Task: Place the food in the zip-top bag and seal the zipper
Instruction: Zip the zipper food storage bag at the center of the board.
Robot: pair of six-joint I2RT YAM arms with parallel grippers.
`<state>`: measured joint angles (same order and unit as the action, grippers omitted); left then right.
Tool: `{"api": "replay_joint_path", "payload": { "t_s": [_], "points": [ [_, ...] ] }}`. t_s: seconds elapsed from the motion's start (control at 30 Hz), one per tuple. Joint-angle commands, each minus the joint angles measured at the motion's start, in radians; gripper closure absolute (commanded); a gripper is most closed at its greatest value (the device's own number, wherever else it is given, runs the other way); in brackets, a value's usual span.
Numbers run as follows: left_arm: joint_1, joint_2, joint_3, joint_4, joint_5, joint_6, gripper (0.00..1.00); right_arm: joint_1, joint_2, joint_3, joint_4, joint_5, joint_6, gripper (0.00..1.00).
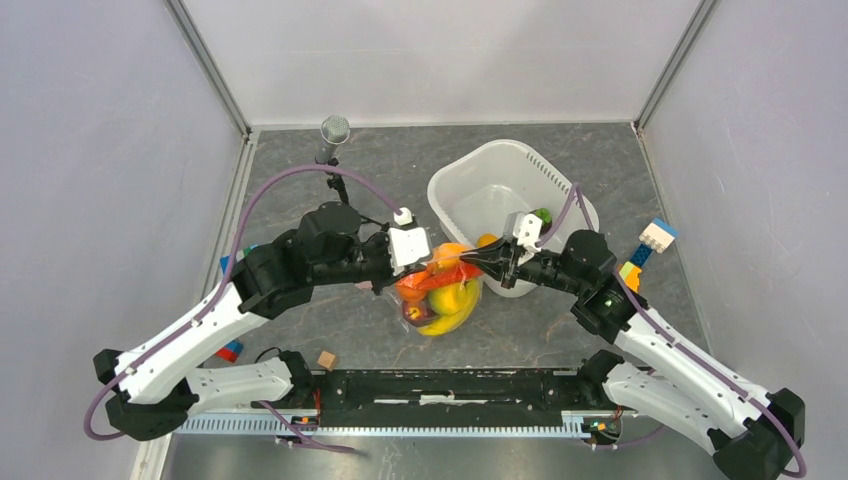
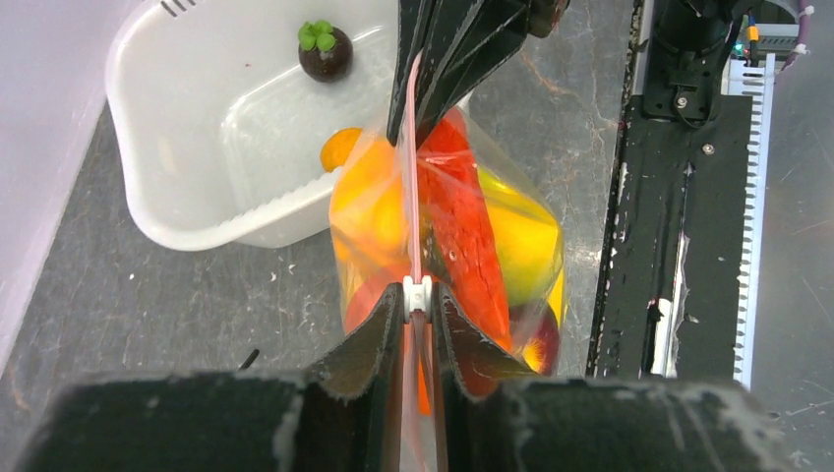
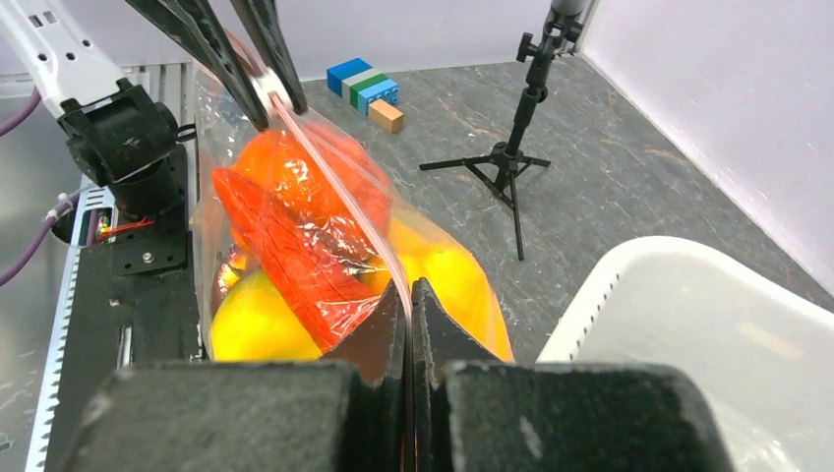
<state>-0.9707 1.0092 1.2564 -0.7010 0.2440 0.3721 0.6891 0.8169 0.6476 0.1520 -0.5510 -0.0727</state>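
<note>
Heads up, the risky bit is right at your two pinch points. The left gripper (image 2: pixel 418 295) is clamped on the zipper (image 2: pixel 414 197) at a small white tab (image 2: pixel 417 288) that looks like the slider. If you drag it along while the strip is slack or twisted, it'll probably skip or pop out of the jaws instead of sealing. The zip-top bag (image 2: pixel 511 246) is stuffed and bulging too. The long red piece (image 2: pixel 462 226) rides high just under the mouth, so it could wedge in the track and leave a gap. Pull the ends apart too hard and the right side may slip free, dumping the load on the table (image 1: pixel 330 320).

Jaws: the left ones are nearly shut, only a narrow gap, pinching the pink strip at its left end. The right gripper (image 3: pixel 408 290) has its jaws fully closed, flat on the strip's right end. Between them the zipper runs pretty taut with the bag hanging below it. I can't tell whether its bottom rests on the table.

Further out there's another catch. A dark maroon fruit (image 2: pixel 326 51) with a green top and an orange piece (image 2: pixel 341 147) sit in the white tub (image 2: pixel 128 147), just right of the bag and a bit farther back. Seal now and that food is locked out.
</note>
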Motion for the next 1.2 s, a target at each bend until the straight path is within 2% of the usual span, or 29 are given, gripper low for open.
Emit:
{"api": "replay_joint_path", "payload": {
  "t_s": [0.0,0.23,0.67,1.17],
  "points": [
    [0.001,-0.078,-0.015,0.002,-0.044,-0.026,0.95,-0.011,-0.038,-0.038,0.079,0.143,0.049,1.0],
    [0.002,-0.145,-0.066,-0.017,-0.092,-0.054,0.94,-0.011,-0.042,-0.065,0.106,0.227,0.101,1.0],
    [0.002,-0.257,-0.165,-0.074,-0.174,-0.11,0.92,-0.011,-0.047,-0.086,0.14,0.247,0.129,1.0],
    [0.001,-0.299,-0.189,-0.144,-0.268,-0.11,0.91,-0.011,-0.033,-0.075,0.118,0.255,0.129,1.0]
  ]
}}
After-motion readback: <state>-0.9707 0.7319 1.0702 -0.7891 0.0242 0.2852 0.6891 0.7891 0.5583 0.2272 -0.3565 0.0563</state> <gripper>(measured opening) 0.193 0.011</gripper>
